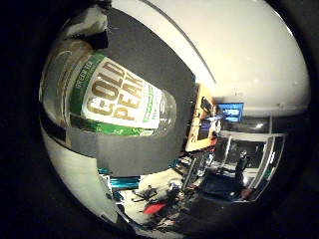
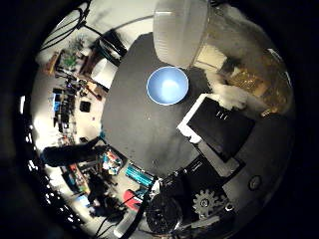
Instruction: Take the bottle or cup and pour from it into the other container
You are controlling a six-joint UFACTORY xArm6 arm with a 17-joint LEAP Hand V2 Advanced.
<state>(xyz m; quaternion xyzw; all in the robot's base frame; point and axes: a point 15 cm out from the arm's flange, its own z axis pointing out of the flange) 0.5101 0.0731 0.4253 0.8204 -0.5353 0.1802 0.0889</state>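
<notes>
A clear plastic bottle [image 2: 244,50] of amber drink with a white and green label fills much of the little finger side view [image 1: 110,95], close to my palm. Its white end [image 2: 179,30] points toward a small light blue bowl [image 2: 167,86]. The bowl stands upright and looks empty on the dark straight-edged table [image 2: 130,124]. My right hand [image 2: 221,127] has its white and black fingers curled against the bottle's side. The bottle sits above the table, a short way from the bowl.
Beyond the table's edge lie cluttered benches and shelves [image 2: 75,90]. A lit screen [image 1: 231,112] and stands show past the table in the little finger side view. A white wall [image 1: 249,40] rises behind.
</notes>
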